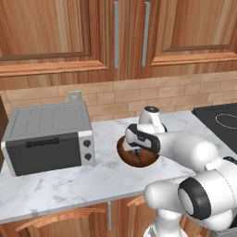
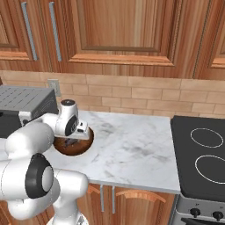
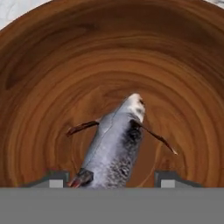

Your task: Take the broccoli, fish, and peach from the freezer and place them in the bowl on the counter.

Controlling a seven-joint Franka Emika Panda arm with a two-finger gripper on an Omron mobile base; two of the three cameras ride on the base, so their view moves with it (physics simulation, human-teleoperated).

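fish (image 3: 114, 146) lies inside bowl (image 3: 39, 109), between parted fingertips | gripper (image 3: 113, 179) released, jaws clear of fish | advice: lift straight up, avoid snagging fins

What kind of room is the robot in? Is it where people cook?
Yes, it looks like a kitchen, a computer-drawn one. There's a stove, a toaster oven on a marble counter, and wooden cabinets on the wall.

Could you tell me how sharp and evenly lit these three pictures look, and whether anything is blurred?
Hand view: soft, the grey slim fish and brown wooden bowl slightly blurred, close up. Left base view: even light, faint shadow under the grey toaster oven. Right base view: crisp, no glare on the white marble counter.
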